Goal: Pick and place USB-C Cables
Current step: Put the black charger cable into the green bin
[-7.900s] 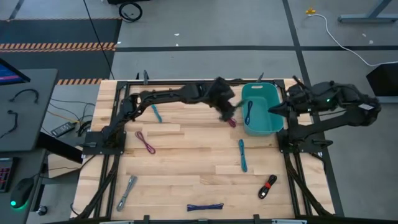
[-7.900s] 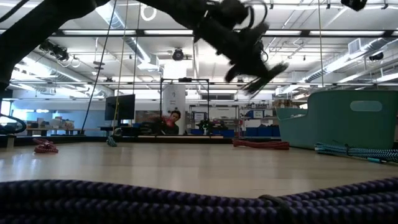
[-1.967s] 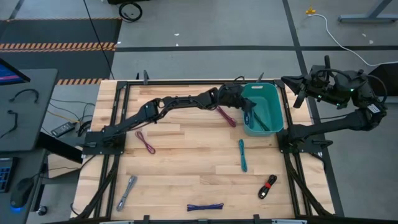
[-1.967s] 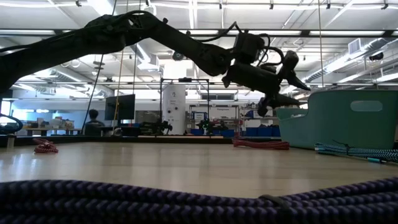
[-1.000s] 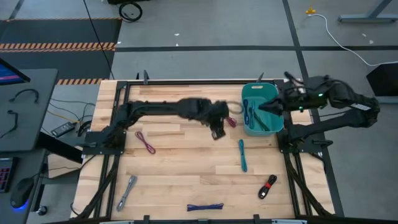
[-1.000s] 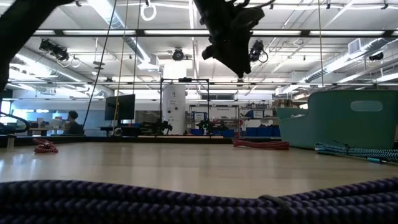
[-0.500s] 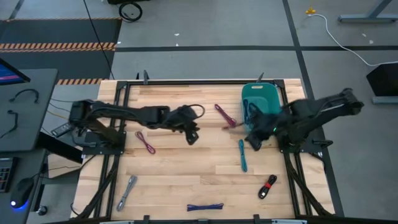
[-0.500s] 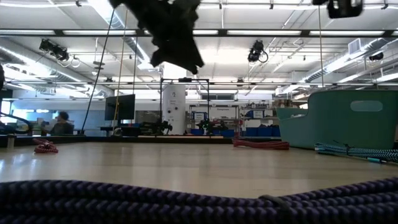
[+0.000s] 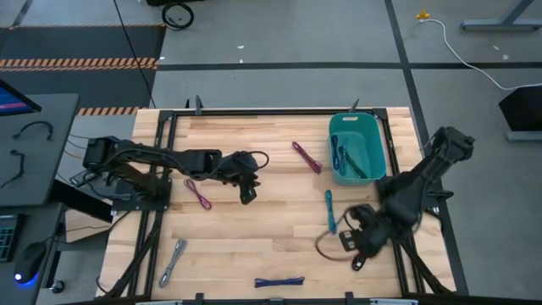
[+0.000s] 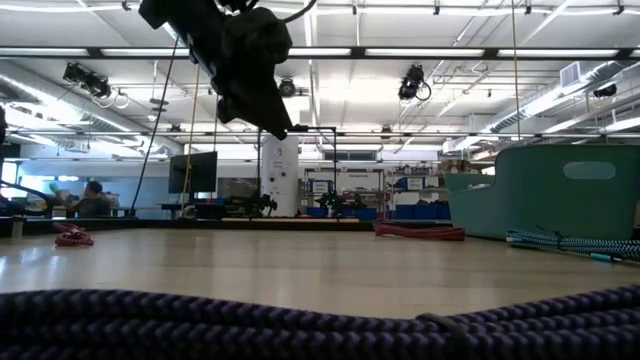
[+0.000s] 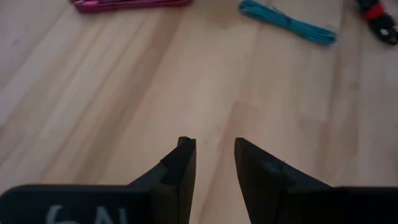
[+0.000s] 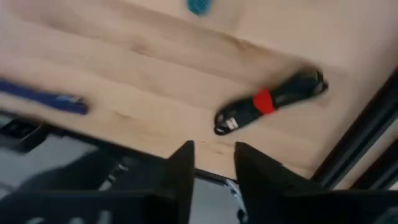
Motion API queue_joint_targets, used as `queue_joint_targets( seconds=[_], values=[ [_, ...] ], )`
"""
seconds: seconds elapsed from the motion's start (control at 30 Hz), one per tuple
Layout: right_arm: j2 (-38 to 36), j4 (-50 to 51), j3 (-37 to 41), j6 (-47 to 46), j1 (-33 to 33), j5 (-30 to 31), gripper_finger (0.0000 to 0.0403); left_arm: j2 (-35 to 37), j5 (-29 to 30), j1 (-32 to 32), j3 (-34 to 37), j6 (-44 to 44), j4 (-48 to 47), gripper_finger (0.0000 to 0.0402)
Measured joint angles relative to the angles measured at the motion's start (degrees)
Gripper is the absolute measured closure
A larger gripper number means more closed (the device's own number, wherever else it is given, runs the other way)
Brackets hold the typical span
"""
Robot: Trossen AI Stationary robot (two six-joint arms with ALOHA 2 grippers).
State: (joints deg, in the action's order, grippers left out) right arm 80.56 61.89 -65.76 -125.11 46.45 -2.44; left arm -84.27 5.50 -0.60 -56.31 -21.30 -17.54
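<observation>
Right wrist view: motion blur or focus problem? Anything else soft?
Right wrist view: smeared, looks like motion blur; black-red cable streaked but recognisable, blue cable smudged. Low view: purple cable at the lens fills the foreground, out of focus. Left wrist view: slightly soft, teal cable readable.

A bin [image 9: 378, 161] holding cables [image 9: 346, 156] sits at the table's [image 9: 271, 229] far right corner. Other cables lie scattered: one [image 9: 306, 157] just left of the bin, one [image 9: 174, 261] near the front left corner, one [image 9: 279, 282] along the front edge.
</observation>
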Motion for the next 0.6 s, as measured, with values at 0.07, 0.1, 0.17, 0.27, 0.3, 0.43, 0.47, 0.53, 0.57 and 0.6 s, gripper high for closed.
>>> queue_joint_targets(
  seconds=[0.07, 0.1, 0.17, 0.27, 0.3, 0.43, 0.47, 0.53, 0.57, 0.6],
  values=[
    [1.2, -2.2, 2.0, -3.8, 2.2, -1.0, 0.0249, 0.0, -0.5, -0.6, 0.0, 0.1, 0.7, 0.0285],
    [2.0, -3.0, 2.7, -4.3, 2.4, -4.2, 0.0237, 0.0, -0.7, -0.8, 0.0, 0.1, 0.9, 0.0285],
    [4.1, -2.8, 4.4, -5.0, 2.2, -6.2, 0.0215, 0.0, -0.9, -1.4, 0.0, 0.1, 1.3, 0.0285],
    [5.6, -7.5, 7.6, -5.0, 2.1, -6.1, 0.0186, 0.0, -0.9, -2.0, 0.0, 0.0, 1.8, 0.0285],
    [5.7, -9.7, 9.0, -5.0, 2.2, -6.2, 0.0179, 0.0, -0.9, -2.3, 0.0, -0.1, 1.8, 0.0285],
    [5.8, -18.1, 15.6, -5.7, 2.1, -8.9, 0.0157, 0.0, -1.8, -3.2, 0.0, 0.0, 1.8, 0.0285],
    [5.8, -18.9, 16.8, -5.9, 2.1, -9.6, 0.0155, 0.0, -2.2, -3.2, 0.0, 0.0, 1.8, 0.0285],
    [5.7, -19.9, 18.9, -6.3, 2.2, -10.5, 0.0153, 0.0, -2.8, -3.2, 0.0, -0.1, 1.8, 0.0285],
    [5.6, -20.5, 19.7, -6.3, 2.2, -10.5, 0.0153, 0.0, -2.8, -3.2, 0.0, -0.1, 1.8, 0.0285],
    [5.6, -21.5, 20.6, -6.3, 2.1, -10.5, 0.0153, 0.0, -2.8, -3.2, 0.0, -0.1, 1.9, 0.0285]
  ],
)
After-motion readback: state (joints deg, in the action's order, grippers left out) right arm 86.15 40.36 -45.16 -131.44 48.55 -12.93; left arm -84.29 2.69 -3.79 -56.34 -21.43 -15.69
